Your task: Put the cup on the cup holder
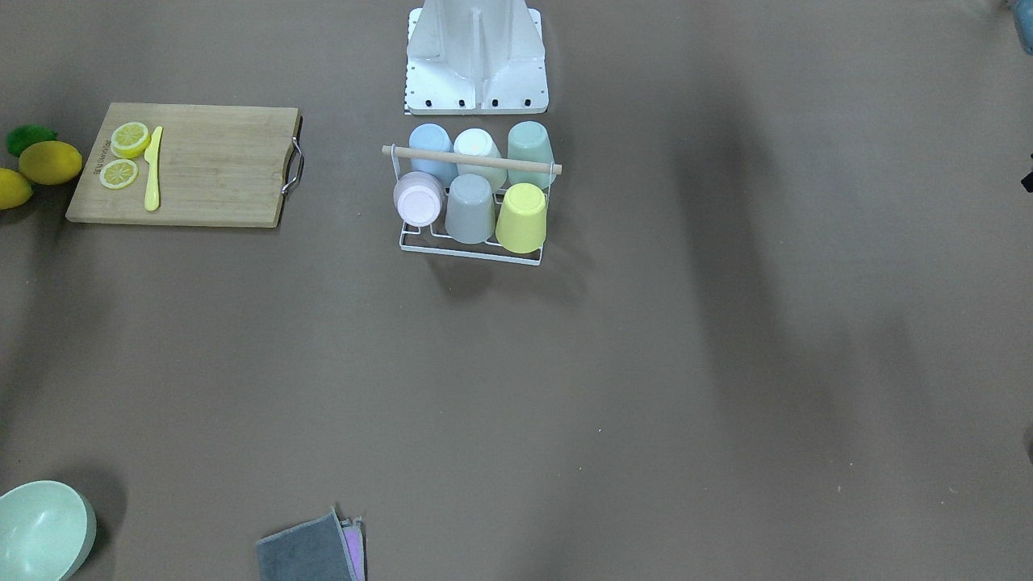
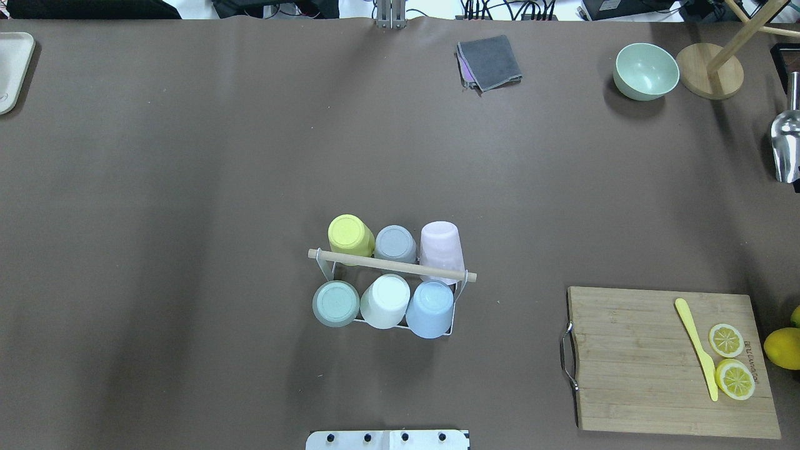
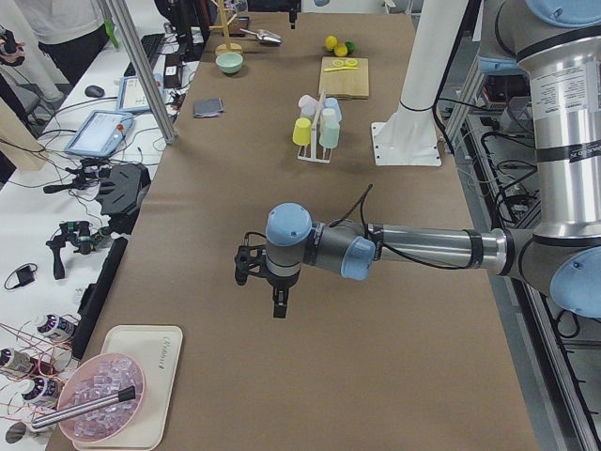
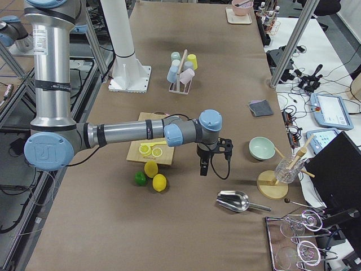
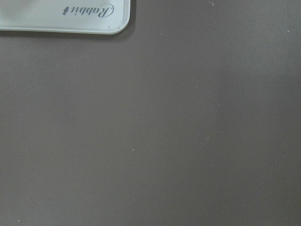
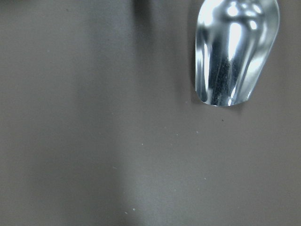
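The white wire cup holder (image 2: 392,265) with a wooden rod handle stands at the table's middle, near the robot base. Several cups sit upside down on it: yellow (image 2: 350,233), grey (image 2: 395,242), pink (image 2: 441,244), green (image 2: 336,303), white (image 2: 385,301) and blue (image 2: 430,307). It also shows in the front view (image 1: 472,160). My left gripper (image 3: 277,305) hangs over bare table far to the left of the holder. My right gripper (image 4: 203,169) hangs far to the right, near the lemons. Both show only in the side views, so I cannot tell whether they are open or shut.
A cutting board (image 2: 631,356) with lemon slices and a yellow knife (image 2: 695,347) lies at the right. A green bowl (image 2: 645,70), grey cloth (image 2: 490,61), wooden stand (image 2: 709,78) and metal scoop (image 6: 235,52) lie at the far side. A white tray (image 5: 66,19) lies at the far left.
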